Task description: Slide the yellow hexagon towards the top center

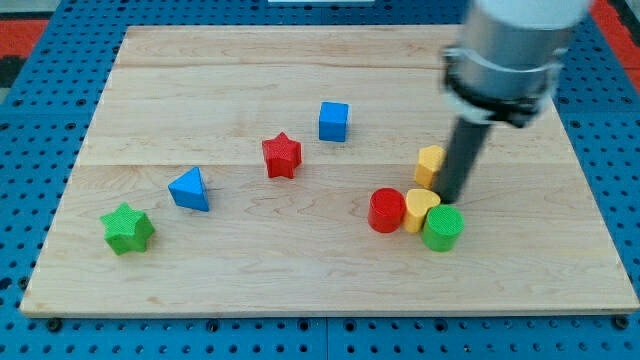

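Currently my tip [452,199], a bare rod with no claw, sits at the yellow hexagon's [430,165] four o'clock; push toward eleven o'clock, clear of the yellow heart [420,209]

My dark rod ends in my tip [452,199], black beneath a grey and silver housing. The pale wooden surface [300,270] shows light grain in plank bands, set on a blue pegboard [20,200] dotted with holes. On it: yellow hexagon [429,164], yellow heart [420,209], red cylinder [386,210], green cylinder [442,228], red star [282,155], blue cube [334,121], blue triangle [190,189], green star [127,229].
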